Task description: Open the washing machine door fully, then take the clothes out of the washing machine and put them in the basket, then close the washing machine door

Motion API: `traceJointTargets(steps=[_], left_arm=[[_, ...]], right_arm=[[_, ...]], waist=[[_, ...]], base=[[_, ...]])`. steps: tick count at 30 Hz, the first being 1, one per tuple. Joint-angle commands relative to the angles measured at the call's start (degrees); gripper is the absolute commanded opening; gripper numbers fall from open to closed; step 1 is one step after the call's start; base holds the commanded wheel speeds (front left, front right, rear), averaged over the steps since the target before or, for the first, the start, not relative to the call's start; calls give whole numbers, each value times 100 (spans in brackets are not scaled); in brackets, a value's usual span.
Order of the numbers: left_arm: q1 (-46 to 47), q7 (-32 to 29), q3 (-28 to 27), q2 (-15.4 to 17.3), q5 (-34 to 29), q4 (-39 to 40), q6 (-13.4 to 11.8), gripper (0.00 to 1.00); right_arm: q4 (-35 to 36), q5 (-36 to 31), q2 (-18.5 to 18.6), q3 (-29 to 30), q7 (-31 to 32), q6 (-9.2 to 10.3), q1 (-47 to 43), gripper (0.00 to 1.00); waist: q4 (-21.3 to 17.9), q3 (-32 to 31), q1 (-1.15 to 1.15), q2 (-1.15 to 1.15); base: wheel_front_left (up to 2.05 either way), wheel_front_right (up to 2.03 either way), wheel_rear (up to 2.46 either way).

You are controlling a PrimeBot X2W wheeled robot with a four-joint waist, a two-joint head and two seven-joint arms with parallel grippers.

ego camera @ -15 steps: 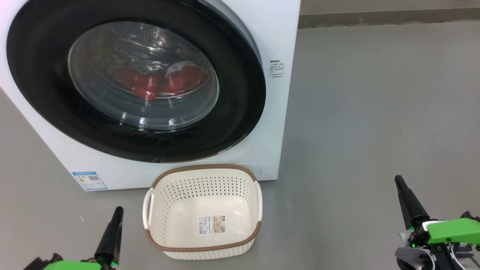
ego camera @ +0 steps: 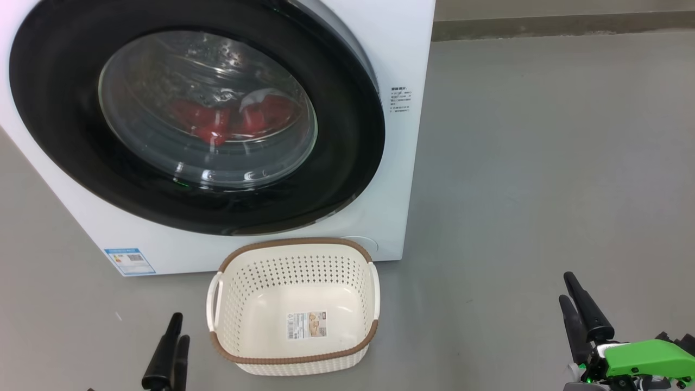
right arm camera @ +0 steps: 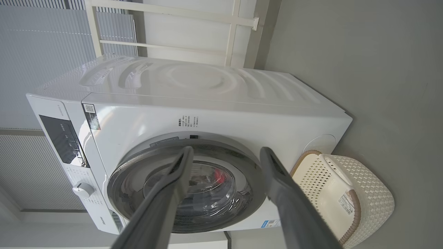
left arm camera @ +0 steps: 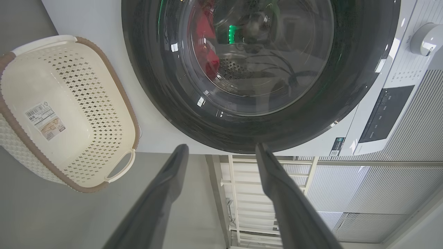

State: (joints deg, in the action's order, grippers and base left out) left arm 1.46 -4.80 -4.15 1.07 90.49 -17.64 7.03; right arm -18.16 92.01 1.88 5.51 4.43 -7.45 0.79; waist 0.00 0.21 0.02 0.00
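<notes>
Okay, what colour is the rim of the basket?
Brown, woven-look, around the cream basket. Head view shows it best.

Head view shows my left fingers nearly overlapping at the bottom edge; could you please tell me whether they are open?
Observer: Yes; the left wrist view shows the left gripper with fingers wide apart, holding nothing, aimed at the black rim of the washing machine door.
Operator: Thank you. And the right ones?
Observer: The right gripper is open too; its fingers frame the door glass, with the red clothes behind it.
Operator: Where are the controls, please?
Observer: Above the door: a white knob and a dark control panel on the front of the washing machine.
</notes>
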Motion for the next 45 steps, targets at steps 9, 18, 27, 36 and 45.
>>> traceJointTargets(steps=[9,18,27,36,45], left_arm=[[110,198,4,140,-683,285,10,100],[78,350,69,167,-1438,385,13,100],[46,484,110,204,-2194,440,16,100],[20,635,123,198,-2954,534,19,100],[-11,787,133,196,-3618,612,22,100]], right_arm=[[216,-481,126,-110,-203,-1,106,100],[248,-1048,161,-227,-351,-1,92,100],[263,-1586,198,-334,-483,-1,85,100],[271,-2217,226,-445,-630,-1,76,100],[223,-2937,274,-582,-778,-1,56,100]], waist=[[-4,36,-1,0],[-4,58,-1,0],[-5,69,-1,0],[-7,97,-1,0],[-5,114,-1,0]], base=[[0,0,0],[0,0,0],[0,0,0],[0,0,0],[0,0,0]])
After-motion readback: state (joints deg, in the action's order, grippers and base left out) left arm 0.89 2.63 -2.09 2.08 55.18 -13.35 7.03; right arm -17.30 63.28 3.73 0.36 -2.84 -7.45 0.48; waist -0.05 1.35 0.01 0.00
